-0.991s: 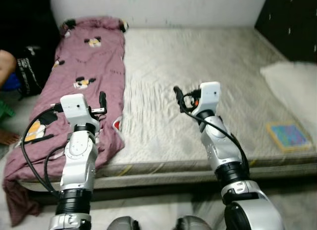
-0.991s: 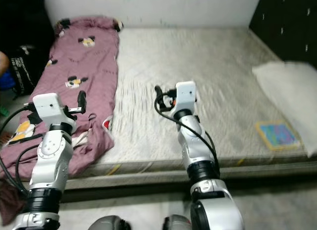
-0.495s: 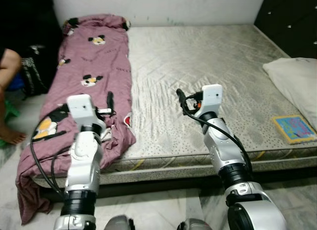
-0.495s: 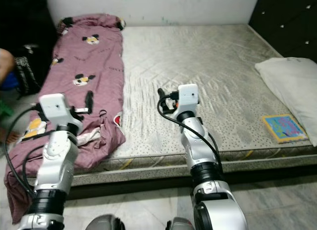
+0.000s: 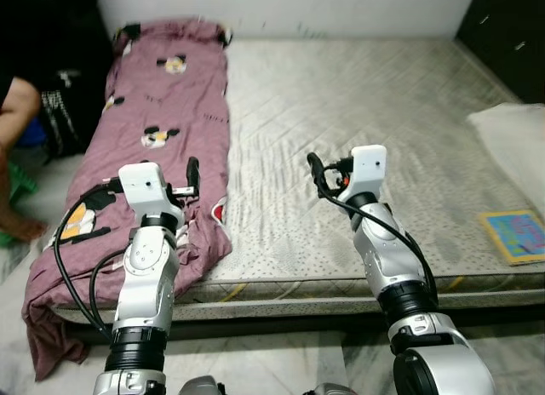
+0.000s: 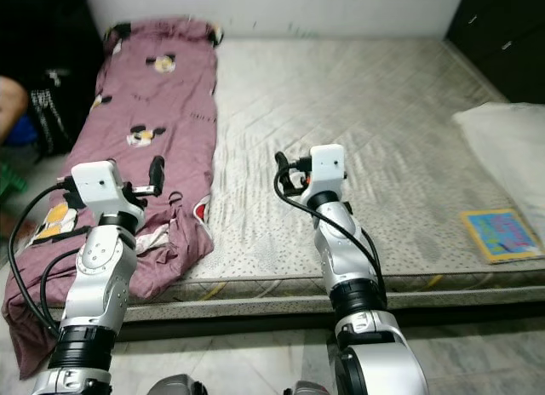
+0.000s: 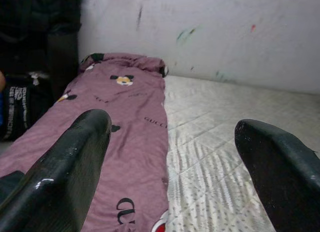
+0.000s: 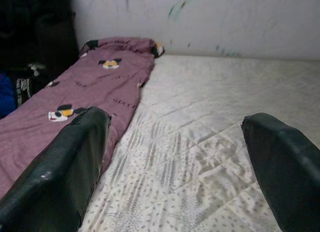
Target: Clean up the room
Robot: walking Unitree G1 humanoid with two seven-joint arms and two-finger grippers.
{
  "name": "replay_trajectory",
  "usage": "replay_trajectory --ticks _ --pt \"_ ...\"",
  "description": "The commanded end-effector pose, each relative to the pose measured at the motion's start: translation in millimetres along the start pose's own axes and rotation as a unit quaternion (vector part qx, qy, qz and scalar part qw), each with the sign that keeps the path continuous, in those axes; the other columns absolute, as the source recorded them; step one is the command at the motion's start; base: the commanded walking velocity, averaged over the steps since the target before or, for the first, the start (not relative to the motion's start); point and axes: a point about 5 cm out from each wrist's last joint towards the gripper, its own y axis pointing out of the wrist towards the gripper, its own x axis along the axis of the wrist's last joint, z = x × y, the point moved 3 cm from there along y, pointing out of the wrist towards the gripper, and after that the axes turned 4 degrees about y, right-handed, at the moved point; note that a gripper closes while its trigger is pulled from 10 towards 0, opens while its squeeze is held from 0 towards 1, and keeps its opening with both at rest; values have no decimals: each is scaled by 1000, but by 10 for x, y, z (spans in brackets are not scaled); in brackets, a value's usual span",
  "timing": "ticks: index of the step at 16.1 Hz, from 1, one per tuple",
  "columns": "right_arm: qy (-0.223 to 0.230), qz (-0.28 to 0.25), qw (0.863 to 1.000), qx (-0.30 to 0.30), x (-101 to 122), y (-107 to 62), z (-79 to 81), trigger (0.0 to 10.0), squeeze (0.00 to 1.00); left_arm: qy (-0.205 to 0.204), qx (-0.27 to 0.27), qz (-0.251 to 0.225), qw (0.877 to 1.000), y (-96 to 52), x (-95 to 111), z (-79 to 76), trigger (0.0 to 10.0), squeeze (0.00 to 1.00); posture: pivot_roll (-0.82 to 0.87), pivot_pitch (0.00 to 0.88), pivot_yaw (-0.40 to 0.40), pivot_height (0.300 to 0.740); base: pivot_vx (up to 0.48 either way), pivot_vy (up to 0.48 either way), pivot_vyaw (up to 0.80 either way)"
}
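The white pillow [image 5: 515, 144] runs off the frame's edge. A person's arm [image 5: 15, 105] and foot [image 5: 19, 229] are cut off too.

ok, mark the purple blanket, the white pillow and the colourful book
purple blanket [image 5: 170, 97], left eye view, middle of the cloth on the mattress.
white pillow [image 6: 511, 144], right eye view, its top face.
colourful book [image 6: 501, 234], right eye view, centre of the cover.

My count of what lies before me

I see one mattress [image 5: 358, 114], one purple blanket [image 5: 153, 148] along its nine o'clock edge, one white pillow [image 5: 515, 144] at three o'clock, and one flat colourful book [image 5: 515, 235] at about four o'clock. I count two grippers of mine, the left gripper [image 5: 192, 169] and the right gripper [image 5: 313, 167], each with two black fingers spread apart. One person's arm [image 5: 13, 105] shows at nine o'clock.
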Motion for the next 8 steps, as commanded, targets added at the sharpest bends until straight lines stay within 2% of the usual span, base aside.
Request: replay_trajectory --ticks 1,8 --pt "-1 -6 1000 2 61 39 18 10000 0 1 -2 -7 1000 20 38 2 10000 0 -38 0 6 740 315 0 0" --pt "-9 -10 1000 -12 77 32 -84 10000 0 4 -4 -7 1000 25 44 15 10000 0 -38 0 12 740 298 0 0"
